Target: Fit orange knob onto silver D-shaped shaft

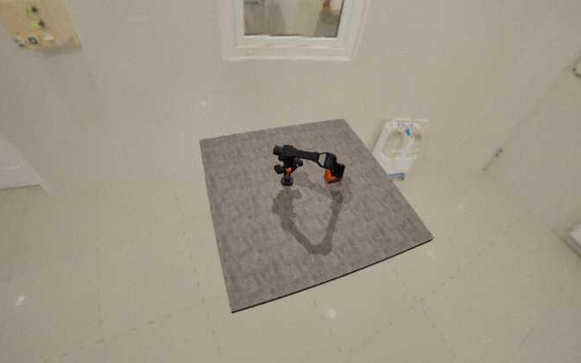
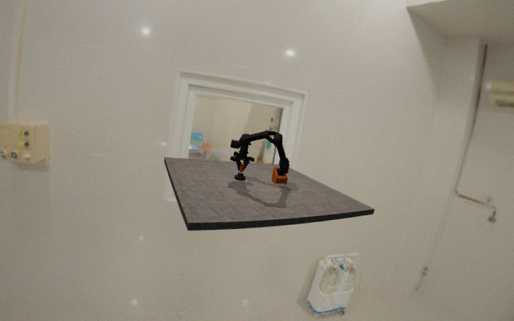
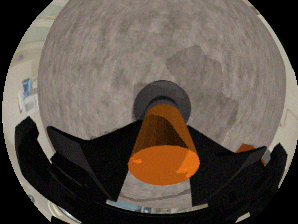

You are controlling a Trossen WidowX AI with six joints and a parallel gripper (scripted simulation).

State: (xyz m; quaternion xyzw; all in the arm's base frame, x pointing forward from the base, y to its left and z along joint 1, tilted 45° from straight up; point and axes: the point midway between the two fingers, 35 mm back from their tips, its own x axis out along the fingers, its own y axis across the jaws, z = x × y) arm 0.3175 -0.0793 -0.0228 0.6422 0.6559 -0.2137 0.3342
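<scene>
The orange knob [image 1: 288, 171] [image 2: 241, 166] [image 3: 164, 166] is a tall tapered piece with a round top. My gripper [image 1: 288, 173] [image 2: 241, 167] [image 3: 163, 127] is shut on it, one black finger on each side. The round dark pedestal [image 1: 286, 181] [image 2: 239, 177] [image 3: 175, 91] stands on the table below the knob. In the exterior view a small gap shows between the knob's lower end and the pedestal's base, with a short stub in it. The shaft's flat side and the knob's hole are hidden, and whether the flats line up cannot be told.
The arm's orange base [image 1: 331, 177] [image 2: 278, 176] stands on the grey table [image 1: 248, 261] [image 2: 211, 207], right of the pedestal in the top and exterior views. The black arm arches from it over to the pedestal. The arm's shadow lies across the table.
</scene>
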